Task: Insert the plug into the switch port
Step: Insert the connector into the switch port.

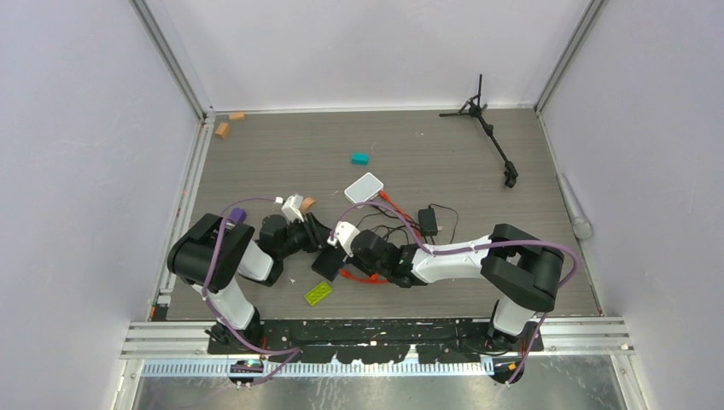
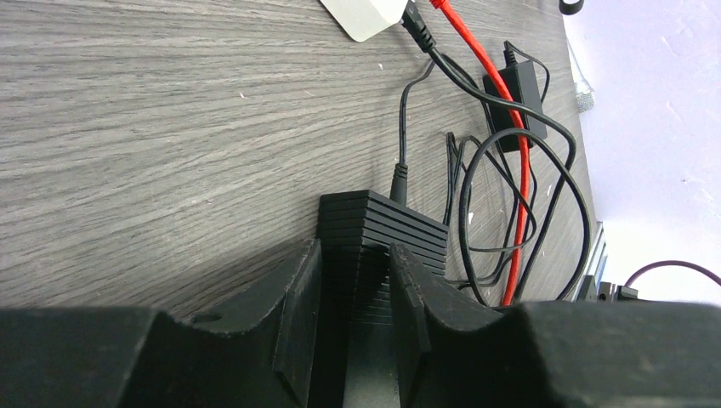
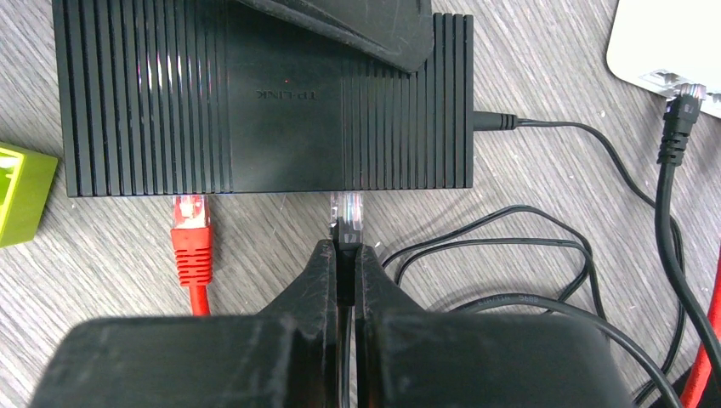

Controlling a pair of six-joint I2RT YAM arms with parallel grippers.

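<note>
Plug [image 3: 189, 214] on red cable [image 3: 198, 296] sits at switch [image 3: 255, 93] front edge, how deep cannot tell; black-booted plug [image 3: 348, 208] further along same edge.
Right pincer [image 3: 346, 252] clenched on black-booted plug, its clear tip touching the switch edge. Left pincer [image 2: 357, 259] grasps the switch end, fingers either side. Switch is held tilted, not flat on counter [image 3: 536, 59].

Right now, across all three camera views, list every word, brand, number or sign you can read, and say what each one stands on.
"TP-LINK": faint lettering on the top face of the switch, upside down in the right wrist view.
No other text can be read. The white box and the green block show no legible marking, and the top view is too small to show any lettering.
</note>
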